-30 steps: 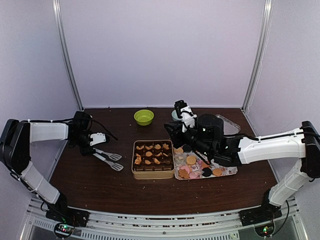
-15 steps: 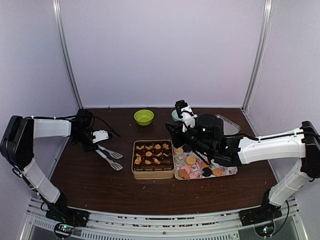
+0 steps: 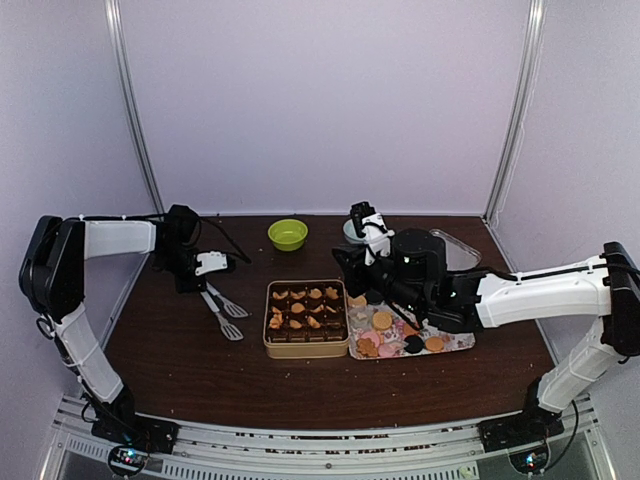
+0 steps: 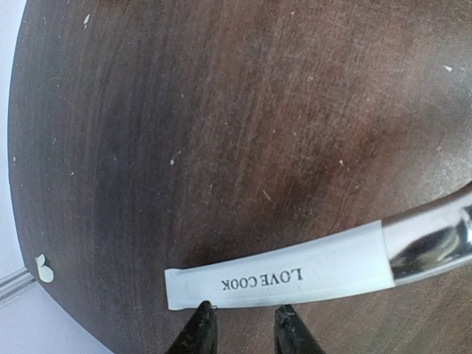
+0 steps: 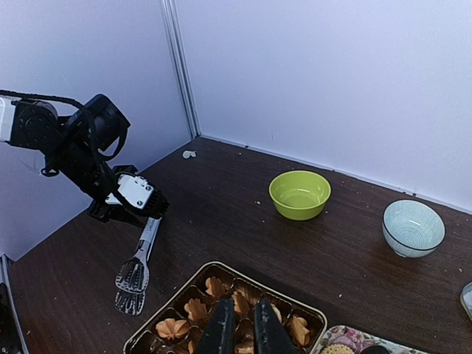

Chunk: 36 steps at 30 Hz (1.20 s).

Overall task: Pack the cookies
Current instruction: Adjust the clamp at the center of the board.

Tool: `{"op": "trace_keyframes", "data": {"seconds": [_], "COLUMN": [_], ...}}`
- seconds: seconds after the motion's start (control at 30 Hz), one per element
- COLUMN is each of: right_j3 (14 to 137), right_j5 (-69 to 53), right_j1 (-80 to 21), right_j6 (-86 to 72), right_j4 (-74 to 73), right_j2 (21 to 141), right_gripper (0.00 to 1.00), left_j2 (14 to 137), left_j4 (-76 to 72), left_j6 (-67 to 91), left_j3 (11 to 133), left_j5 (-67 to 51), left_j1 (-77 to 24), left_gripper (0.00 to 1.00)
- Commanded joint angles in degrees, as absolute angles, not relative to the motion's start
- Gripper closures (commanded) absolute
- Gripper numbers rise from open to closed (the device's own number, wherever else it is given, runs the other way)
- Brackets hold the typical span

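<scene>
The cookies [image 3: 383,320] lie on a flowered tray [image 3: 455,345] to the right of the tan tin [image 3: 266,322]; more tan cookies [image 5: 220,286] sit in the tin's dark cups. My right gripper [image 5: 240,328] hangs over the tin's right side [image 3: 347,268]. Its fingers are closed to a narrow slit with nothing seen between them. My left gripper [image 4: 243,328] is open at the far left [image 3: 205,268]. Its fingertips [image 4: 203,328] are at the edge of the white "LOVE COOK" handle of the tongs [image 4: 295,276].
The metal tongs [image 3: 222,312] lie left of the tin, heads toward it. A green bowl [image 3: 287,234] and a pale striped bowl [image 5: 413,228] stand at the back. A clear lid [image 3: 458,250] lies behind the tray. Curtain walls close in three sides.
My left arm has moved right and forward to the tongs' handle end. The handle end has shifted right with it. The right arm has not moved.
</scene>
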State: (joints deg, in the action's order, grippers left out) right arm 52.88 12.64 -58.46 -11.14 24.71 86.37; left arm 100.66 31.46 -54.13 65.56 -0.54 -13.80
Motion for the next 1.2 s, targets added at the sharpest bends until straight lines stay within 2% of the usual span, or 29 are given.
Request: {"op": "trace_keyframes", "data": {"seconds": [0.0,0.8,1.17], "right_j3": [53.7,53.0,52.34], "right_j5": [13.24,13.3,12.28], "right_j1": [-57.77,-56.53,-56.41], "right_j6": [-12.59,-15.0,-16.1], "right_j4": [24.01,22.75,21.71], "right_j2": [84.92,84.2,83.33], "right_gripper": [0.9,0.94,0.96], "left_j2": [100.85,109.82,114.15], "left_j4": [34.97,41.89,48.15], "left_j6": [-55.31,-56.14,-57.51], "left_j3": [67.16,76.45,84.04], "left_j5": [-3.66,-5.03,-4.84], "left_j1": [-14.56,-16.39,-17.15], "left_gripper": [0.71,0.75,0.72]}}
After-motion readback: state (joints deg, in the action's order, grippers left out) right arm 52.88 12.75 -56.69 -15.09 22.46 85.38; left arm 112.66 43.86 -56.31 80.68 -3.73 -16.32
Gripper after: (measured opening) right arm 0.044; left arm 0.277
